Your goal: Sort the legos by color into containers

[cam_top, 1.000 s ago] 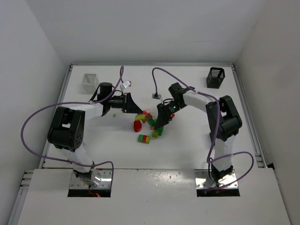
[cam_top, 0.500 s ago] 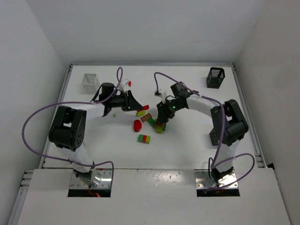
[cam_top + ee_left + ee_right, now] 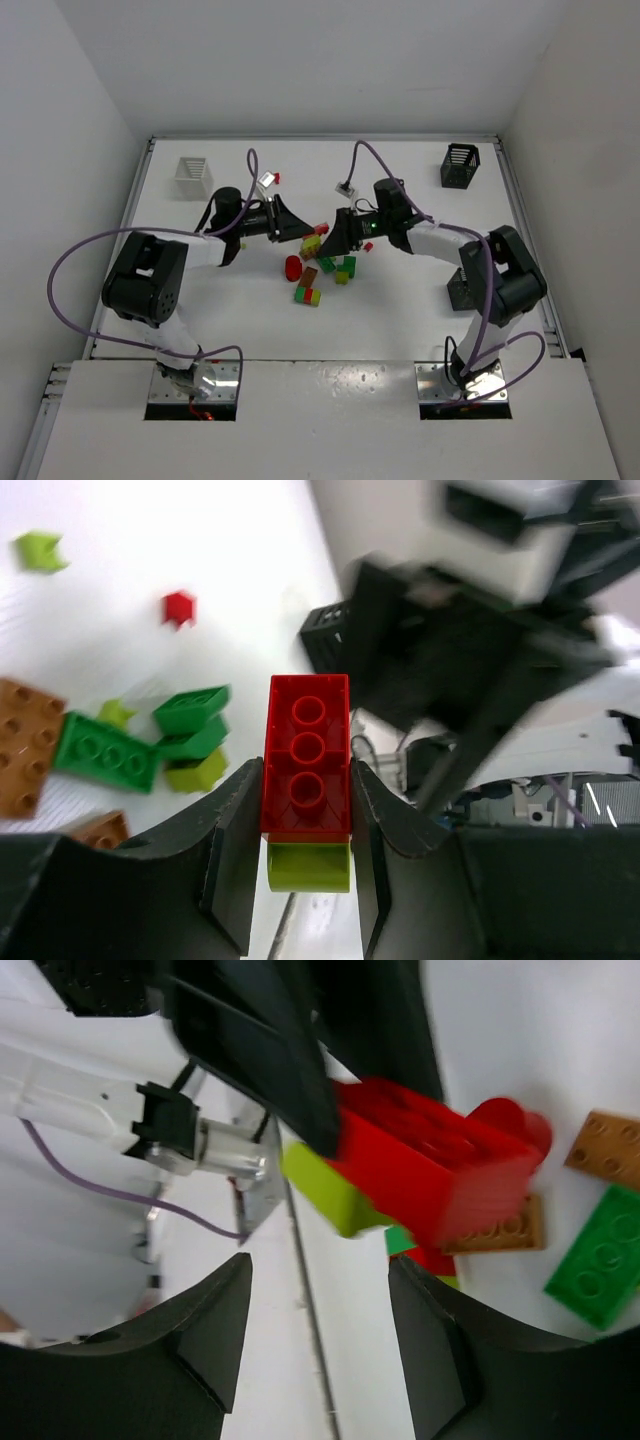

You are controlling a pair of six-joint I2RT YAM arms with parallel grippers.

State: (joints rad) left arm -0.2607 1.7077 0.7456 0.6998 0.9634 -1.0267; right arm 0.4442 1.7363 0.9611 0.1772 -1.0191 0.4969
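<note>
Left gripper [image 3: 296,228] jaws clamp a red brick [image 3: 307,750] stacked on a yellow-green brick [image 3: 308,867], over loose legos [image 3: 335,268] on the surface [image 3: 400,320]. Right gripper [image 3: 335,238] jaws stand wide beside the stack. The step looks like splitting the pair; next, pinch the yellow-green brick and pull.

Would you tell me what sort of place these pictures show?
Most likely a robotics lab test cell: plain white walls box in a white table, a left arm and right arm are bolted at its near edge, with toy bricks, a white basket and a black basket on it.
</note>
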